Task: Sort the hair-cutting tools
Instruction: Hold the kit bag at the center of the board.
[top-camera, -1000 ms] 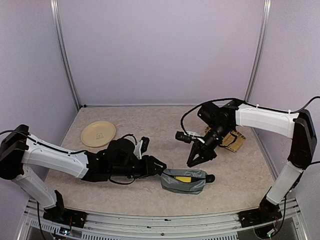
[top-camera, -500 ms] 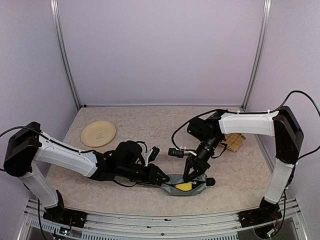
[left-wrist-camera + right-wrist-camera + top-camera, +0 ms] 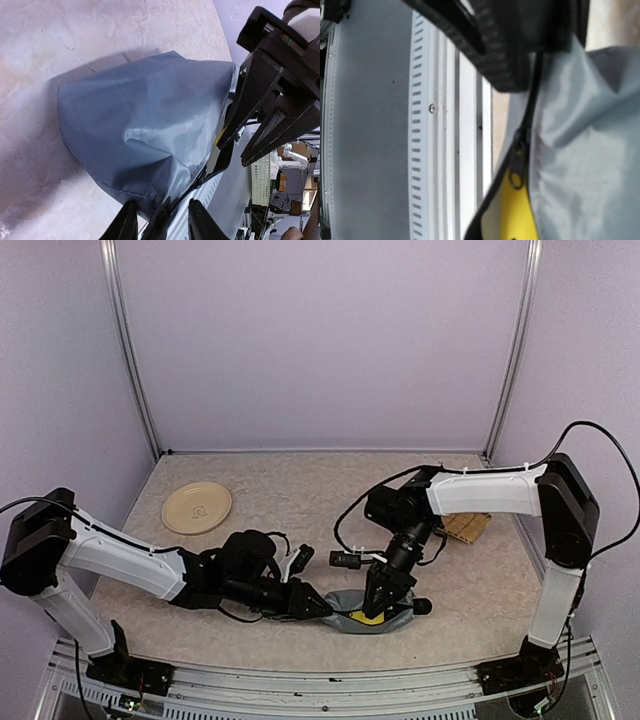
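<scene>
Floppy grey zip pouch (image 3: 372, 613) sits at the desk's (image 3: 300, 490) near edge; a hard black tool end (image 3: 421, 606) pokes out, good to grab. Left claw (image 3: 161, 225) straddles the zip edge, right claw (image 3: 377, 603) is at its open mouth; pinching or not, I cannot tell.

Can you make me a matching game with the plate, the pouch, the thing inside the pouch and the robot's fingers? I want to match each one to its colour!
1 round plate
2 zip pouch
3 thing in the pouch
4 right gripper

A yellow
B black
C beige
D grey

Pairs: 1-C, 2-D, 3-A, 4-B
</scene>
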`<state>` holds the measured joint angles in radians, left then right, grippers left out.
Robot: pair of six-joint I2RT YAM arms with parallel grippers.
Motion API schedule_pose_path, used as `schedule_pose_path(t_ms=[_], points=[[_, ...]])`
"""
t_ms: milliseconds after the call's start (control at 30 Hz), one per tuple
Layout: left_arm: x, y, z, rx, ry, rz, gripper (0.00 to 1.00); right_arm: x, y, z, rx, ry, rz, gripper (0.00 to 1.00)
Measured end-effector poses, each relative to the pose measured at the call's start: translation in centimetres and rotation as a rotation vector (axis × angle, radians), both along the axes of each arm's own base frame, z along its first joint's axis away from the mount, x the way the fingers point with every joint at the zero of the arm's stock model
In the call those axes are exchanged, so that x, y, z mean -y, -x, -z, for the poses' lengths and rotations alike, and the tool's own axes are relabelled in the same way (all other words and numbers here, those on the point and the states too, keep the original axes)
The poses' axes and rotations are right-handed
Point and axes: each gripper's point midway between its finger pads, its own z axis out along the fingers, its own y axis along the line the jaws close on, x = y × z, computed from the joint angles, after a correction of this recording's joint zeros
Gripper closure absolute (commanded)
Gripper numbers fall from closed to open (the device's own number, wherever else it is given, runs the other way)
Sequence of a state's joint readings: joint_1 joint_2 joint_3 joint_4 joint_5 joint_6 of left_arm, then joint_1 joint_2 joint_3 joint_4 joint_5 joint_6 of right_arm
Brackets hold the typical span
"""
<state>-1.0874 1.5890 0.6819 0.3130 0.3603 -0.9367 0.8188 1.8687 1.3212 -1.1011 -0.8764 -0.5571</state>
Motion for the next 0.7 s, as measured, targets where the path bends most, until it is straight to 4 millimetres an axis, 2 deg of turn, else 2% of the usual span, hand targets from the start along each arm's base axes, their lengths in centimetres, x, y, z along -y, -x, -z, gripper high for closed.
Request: schedule_pose_path(t_ms=[133,333,500,700], points=[[0.1,0.7,0.0,-0.009,0.005,0.029,0.79,-0.2,0.0,-0.2,0.007,0.002,-0.003,0.71],[0.6,1.1,0.5,-0.015,0.013,0.047,0.91,-0.2,-0.3,0.6,0.007,0.039,0.007,0.68],[1.1,1.3,0.2,-0.004,0.038,0.055,0.95,-0.5,-0.5,1.3,-0.021,0.059,0.008,0.66],[1.4,1.4,-0.3,0.013,0.07,0.058,0.96,-0.9,-0.7,0.9,-0.027,0.062,0.011,0.64]])
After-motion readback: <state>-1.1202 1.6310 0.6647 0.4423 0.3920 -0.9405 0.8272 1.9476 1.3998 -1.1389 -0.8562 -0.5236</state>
